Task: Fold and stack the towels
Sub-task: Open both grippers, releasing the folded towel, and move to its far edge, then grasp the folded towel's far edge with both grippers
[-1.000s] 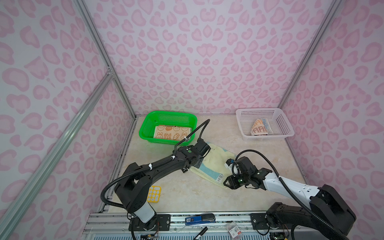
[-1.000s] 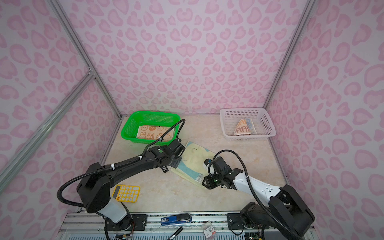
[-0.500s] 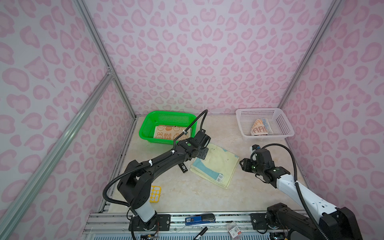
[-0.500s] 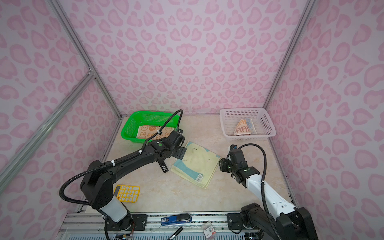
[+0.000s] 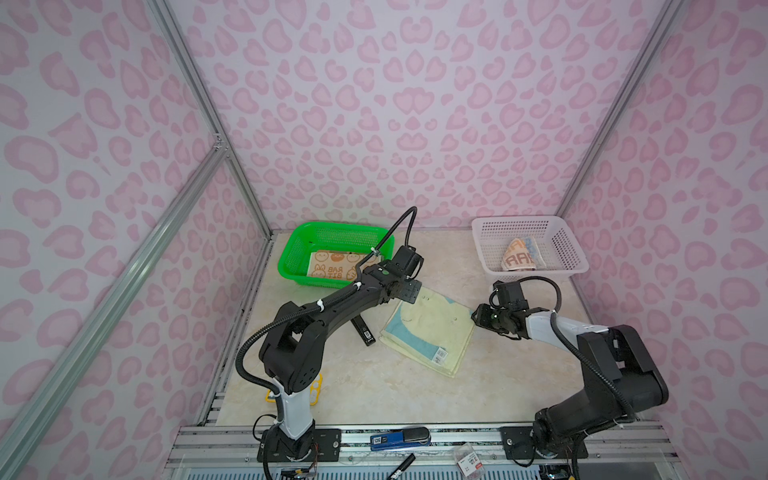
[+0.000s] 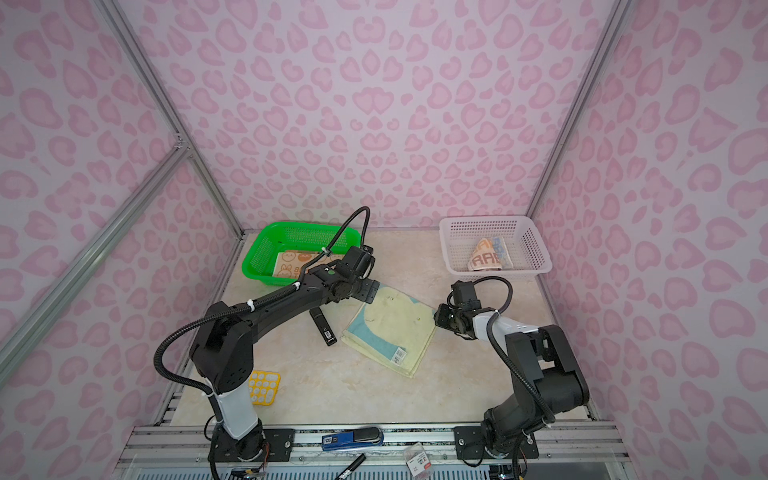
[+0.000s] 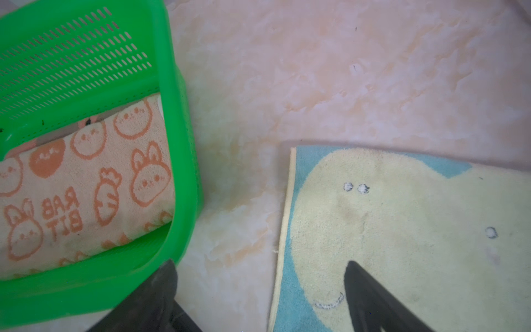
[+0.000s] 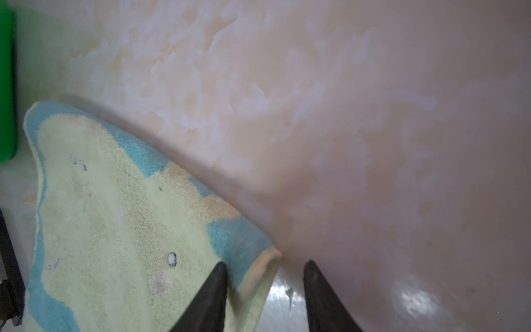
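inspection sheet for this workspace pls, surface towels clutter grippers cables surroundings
surface: beige marbled tabletop, no spills seen
job's things: yellow and blue towel folded mid-table; rabbit-print towel in green basket; lettered towel in white basket
clutter: black stick beside the folded towel; yellow calculator by the left arm's base; blue tool on the front rail
grippers: left gripper open, over the towel corner near the green basket; right gripper closing, jaws astride the corner nearest the right arm
cables: left arm's cable and right arm's cable loop above the wrists, clear of the towels
surroundings: pink-patterned walls, metal frame post
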`<move>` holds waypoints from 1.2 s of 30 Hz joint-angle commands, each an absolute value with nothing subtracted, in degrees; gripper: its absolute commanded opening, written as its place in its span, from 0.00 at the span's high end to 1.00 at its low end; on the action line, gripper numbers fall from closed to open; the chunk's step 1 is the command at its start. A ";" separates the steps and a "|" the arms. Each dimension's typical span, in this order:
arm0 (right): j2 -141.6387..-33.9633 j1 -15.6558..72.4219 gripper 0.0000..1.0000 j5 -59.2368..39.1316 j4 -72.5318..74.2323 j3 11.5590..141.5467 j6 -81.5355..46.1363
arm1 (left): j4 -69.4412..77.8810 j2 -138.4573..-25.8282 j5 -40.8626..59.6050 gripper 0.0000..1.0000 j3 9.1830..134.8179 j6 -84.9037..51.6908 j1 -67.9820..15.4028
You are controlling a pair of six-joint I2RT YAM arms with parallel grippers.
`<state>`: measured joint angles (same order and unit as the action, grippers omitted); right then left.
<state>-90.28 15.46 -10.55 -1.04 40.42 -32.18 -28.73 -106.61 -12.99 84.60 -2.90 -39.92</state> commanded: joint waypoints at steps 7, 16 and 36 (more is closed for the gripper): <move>-94.42 15.29 0.70 -10.51 0.30 41.42 -32.18 | -28.07 -110.21 -11.35 0.08 88.58 -1.23 -38.83; -96.95 14.14 1.00 -8.63 -7.63 48.37 -26.41 | -30.46 -117.06 -8.00 0.08 95.93 0.89 -38.11; -101.32 13.93 1.00 -8.11 -11.34 55.10 -17.85 | -29.14 -136.45 -6.14 0.48 110.78 -6.43 -38.19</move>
